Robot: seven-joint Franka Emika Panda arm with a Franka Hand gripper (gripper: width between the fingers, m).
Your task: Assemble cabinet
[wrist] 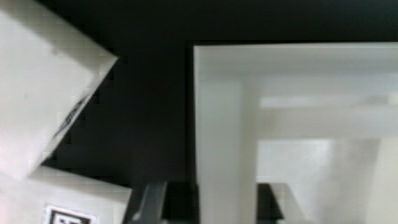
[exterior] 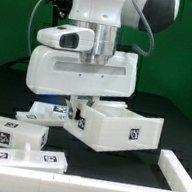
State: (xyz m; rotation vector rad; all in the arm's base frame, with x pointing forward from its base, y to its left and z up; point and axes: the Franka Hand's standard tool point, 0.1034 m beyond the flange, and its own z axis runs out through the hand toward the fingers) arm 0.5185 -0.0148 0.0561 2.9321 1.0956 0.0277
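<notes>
The cabinet's open white box (exterior: 121, 127) shows in the middle of the exterior view, with a marker tag on its front wall. My gripper (exterior: 78, 112) is shut on the box's wall on the exterior view's left. In the wrist view my two dark fingers (wrist: 153, 203) stand on either side of that white wall (wrist: 217, 120), with my gripper (wrist: 214, 206) closed on it. The box interior (wrist: 320, 150) is empty. I cannot tell if the box rests on the table or hangs just above it.
Three loose white tagged blocks lie at the exterior view's left: one (exterior: 44, 113) next to the box, one (exterior: 11, 131) further out, one (exterior: 23, 158) nearest the front. Two blocks (wrist: 45, 110) also show in the wrist view. A white rail (exterior: 176, 173) borders the front and right.
</notes>
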